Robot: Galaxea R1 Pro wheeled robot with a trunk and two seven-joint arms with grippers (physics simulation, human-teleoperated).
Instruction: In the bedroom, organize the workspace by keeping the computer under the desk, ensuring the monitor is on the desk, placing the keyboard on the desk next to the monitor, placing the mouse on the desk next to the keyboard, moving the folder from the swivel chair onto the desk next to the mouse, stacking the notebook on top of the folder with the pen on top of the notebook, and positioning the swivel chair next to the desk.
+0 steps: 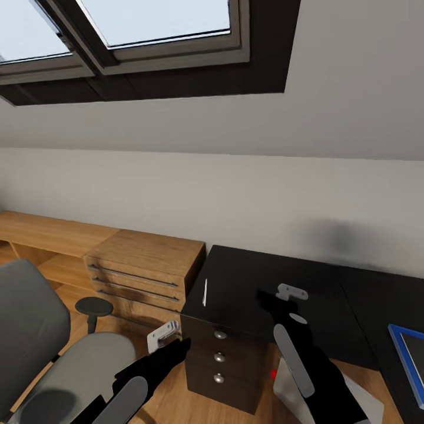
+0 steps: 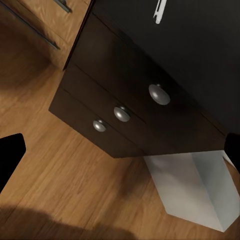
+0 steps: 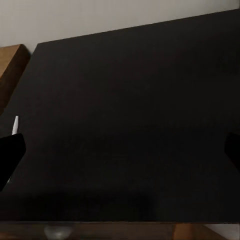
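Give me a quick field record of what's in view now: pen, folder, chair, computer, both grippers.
pen: lying on the desk top, near its left edge, above the drawers
folder: blue, on the desk at the far right, cut off by the frame edge
swivel chair: left of the desk, seat bare
computer: pale box on the floor beside the drawer unit, under the desk
left gripper: low, beside the drawers, open, empty
right gripper: over the desk top, open, empty

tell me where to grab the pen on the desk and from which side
Take the pen across its middle, coming straight down from above. It lies flat on the desk near the left edge, thin and low, so a side approach would likely hit the top. Set the tool's fingers across its narrow width; either tool could suit.
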